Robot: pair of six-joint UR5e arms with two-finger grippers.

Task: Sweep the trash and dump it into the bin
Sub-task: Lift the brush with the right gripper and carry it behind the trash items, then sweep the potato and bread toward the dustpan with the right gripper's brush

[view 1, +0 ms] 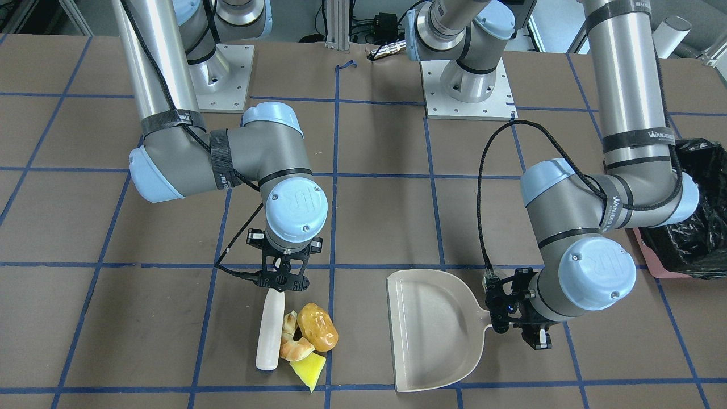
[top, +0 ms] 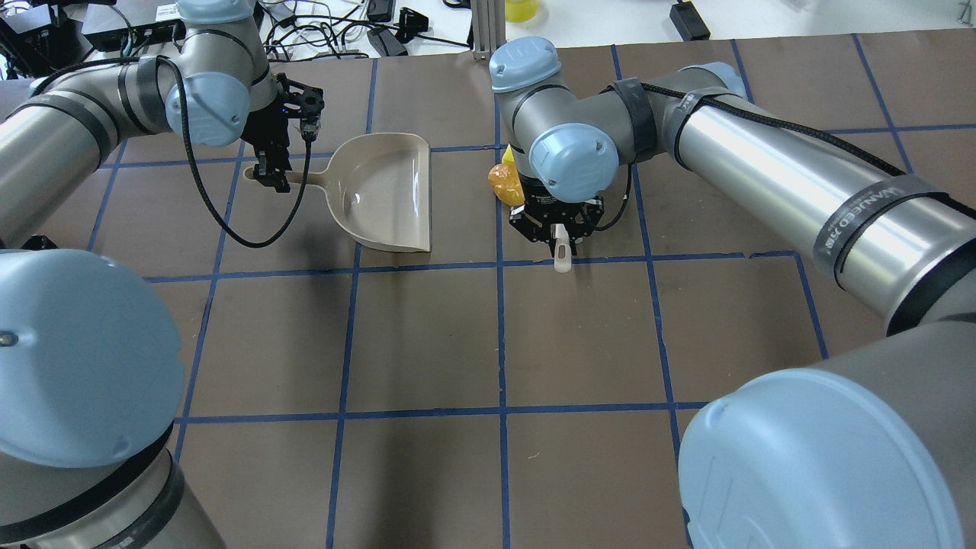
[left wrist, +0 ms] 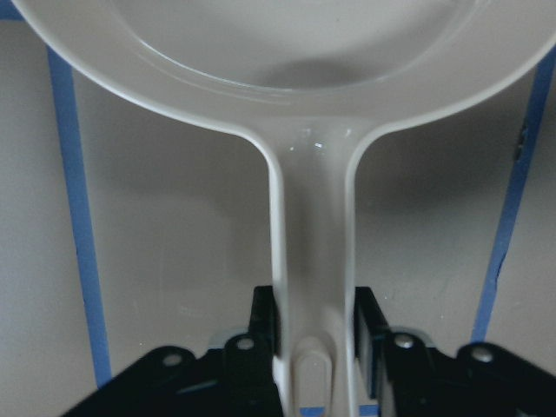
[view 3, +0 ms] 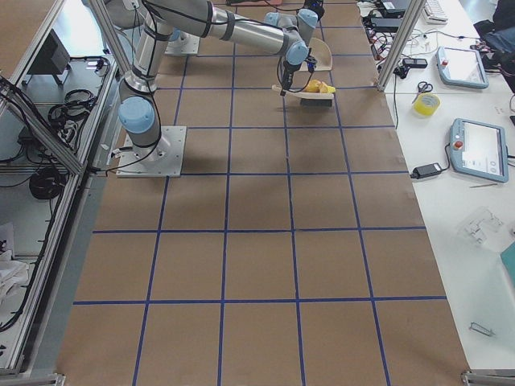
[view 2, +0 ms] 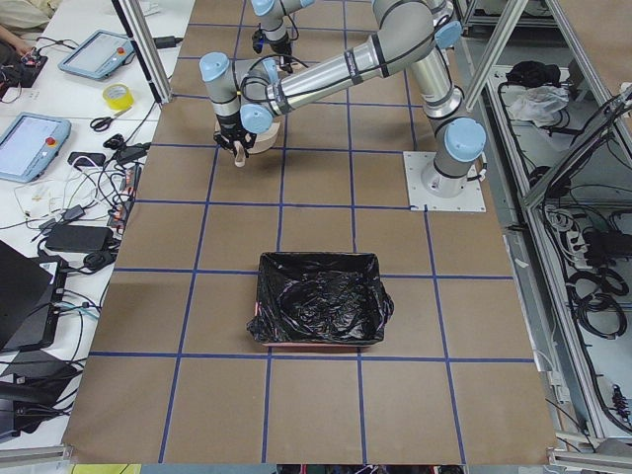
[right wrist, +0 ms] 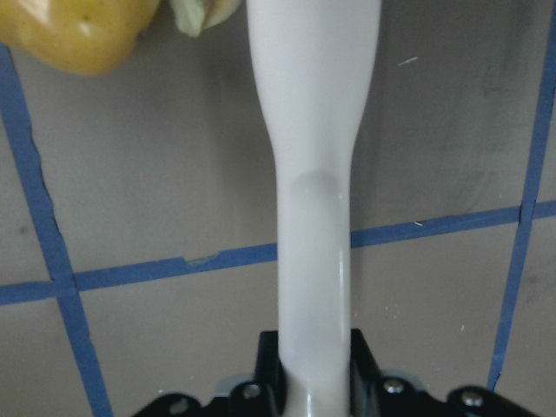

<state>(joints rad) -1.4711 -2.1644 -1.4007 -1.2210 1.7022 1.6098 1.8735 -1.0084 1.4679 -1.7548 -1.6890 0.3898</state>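
Across bare table (view 1: 375, 227) from the beige dustpan (view 1: 431, 335), glossy trash (view 1: 318, 328) is bunched against a white brush (view 1: 270, 335) clamped by the right gripper (view 1: 282, 283). The dustpan is held by the left gripper (view 1: 514, 319); the crinkly black bin (view 1: 696, 227) is set beyond.

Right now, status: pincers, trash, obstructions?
Left pincer shut on dustpan. Right pincer shut on brush. Trash beside brush, none in dustpan. Nothing between trash and dustpan.

Brown table (view 1: 369, 227) gridded in blue, beige dustpan (view 1: 431, 329), white tool (view 1: 270, 332), three toy food pieces (view 1: 317, 326), black-lined bin (view 1: 696, 241)
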